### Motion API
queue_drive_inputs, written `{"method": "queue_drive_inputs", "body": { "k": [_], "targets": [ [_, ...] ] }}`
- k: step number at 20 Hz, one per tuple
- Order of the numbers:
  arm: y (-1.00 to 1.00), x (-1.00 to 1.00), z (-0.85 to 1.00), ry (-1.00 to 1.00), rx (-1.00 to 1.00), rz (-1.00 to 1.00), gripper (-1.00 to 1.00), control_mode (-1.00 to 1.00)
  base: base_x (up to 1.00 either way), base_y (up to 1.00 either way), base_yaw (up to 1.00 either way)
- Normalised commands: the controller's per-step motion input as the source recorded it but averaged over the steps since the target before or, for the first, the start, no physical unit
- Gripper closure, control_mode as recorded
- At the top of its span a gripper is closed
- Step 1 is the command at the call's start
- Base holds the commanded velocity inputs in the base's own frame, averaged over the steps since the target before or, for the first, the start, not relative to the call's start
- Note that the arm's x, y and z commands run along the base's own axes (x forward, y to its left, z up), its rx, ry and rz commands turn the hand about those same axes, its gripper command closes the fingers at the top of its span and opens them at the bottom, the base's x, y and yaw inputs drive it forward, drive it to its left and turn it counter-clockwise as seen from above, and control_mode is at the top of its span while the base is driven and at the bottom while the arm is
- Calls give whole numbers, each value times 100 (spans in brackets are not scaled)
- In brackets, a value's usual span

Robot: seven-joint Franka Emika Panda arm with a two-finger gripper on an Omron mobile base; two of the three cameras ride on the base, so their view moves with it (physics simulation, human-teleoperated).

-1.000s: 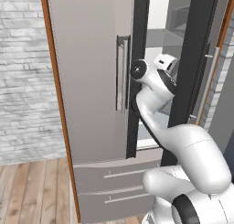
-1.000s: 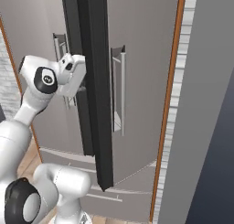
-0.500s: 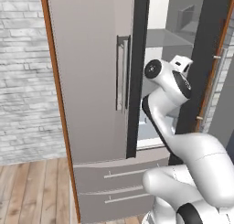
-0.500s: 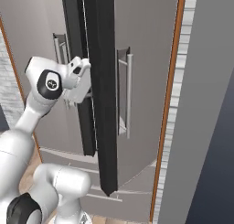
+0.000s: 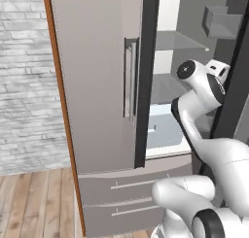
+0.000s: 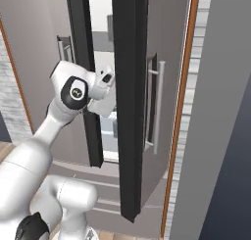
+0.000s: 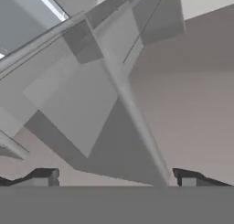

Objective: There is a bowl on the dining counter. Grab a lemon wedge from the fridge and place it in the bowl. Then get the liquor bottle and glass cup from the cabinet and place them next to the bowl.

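Reaching further to the right than a second ago, the arm is now sitting with its wrist past the edge of the left door, where earlier it was level with the door's handle (image 5: 130, 76). The gap between the two doors is showing wider in both base views. The pincer (image 7: 116, 176) is standing spread wide and empty, its two dark tips (image 7: 43, 175) well apart in the hand view, facing grey inner walls and a shelf edge. The fridge is standing upright, its long axis vertical, its front facing the robot, filling the middle of both base views, with drawers (image 5: 131, 198) below. The right door (image 6: 128, 102) is swinging out toward the base, edge-on in the right base view.
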Motion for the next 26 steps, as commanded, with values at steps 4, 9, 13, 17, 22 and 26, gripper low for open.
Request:
{"method": "queue_drive_inputs", "body": {
  "k": [4,9,13,17,22,26],
  "targets": [
    [-89,0,3,11,2,0,-100,-100,0,0,0],
    [-83,0,3,2,0,0,-100,-100,0,0,0],
    [-85,0,6,0,1,0,-100,-100,0,0,0],
    [-90,5,4,0,5,0,-100,-100,0,0,0],
    [-55,5,0,0,6,0,-100,-100,0,0,0],
    [24,-49,0,-18,0,2,-100,-100,0,0,0]
  ]
}}
